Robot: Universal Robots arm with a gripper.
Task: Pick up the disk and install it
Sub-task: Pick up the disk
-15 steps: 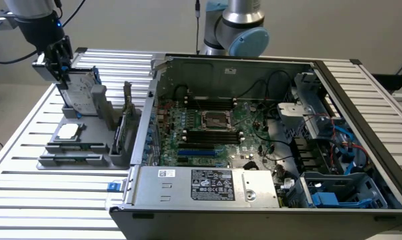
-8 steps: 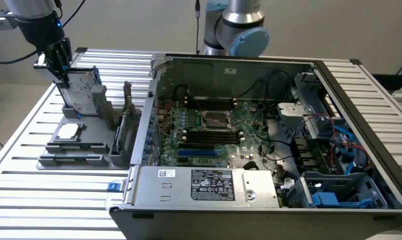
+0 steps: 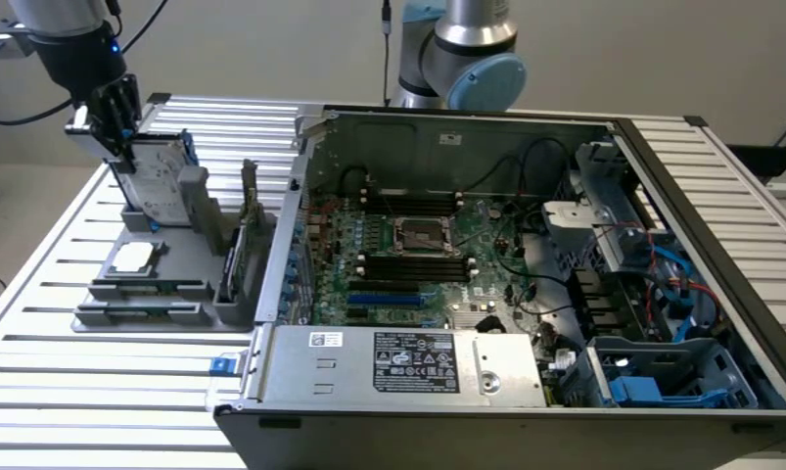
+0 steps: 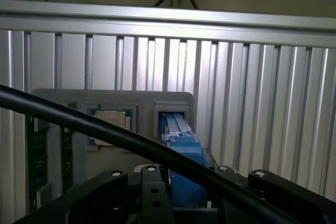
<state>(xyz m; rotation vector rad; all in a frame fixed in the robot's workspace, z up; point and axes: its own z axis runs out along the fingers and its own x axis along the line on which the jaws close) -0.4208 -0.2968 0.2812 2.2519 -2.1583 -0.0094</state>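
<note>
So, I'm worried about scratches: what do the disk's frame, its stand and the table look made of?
Frame of the disk: blue, matte, likely moulded plastic. Stand: plain grey, dull, probably plastic. Table: ribbed, silvery sheen, looks like aluminium.

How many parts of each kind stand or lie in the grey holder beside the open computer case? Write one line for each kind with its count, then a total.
disk: 1
square chip: 1
upright card with a metal bracket: 1
memory sticks: 2
Total: 5
</note>
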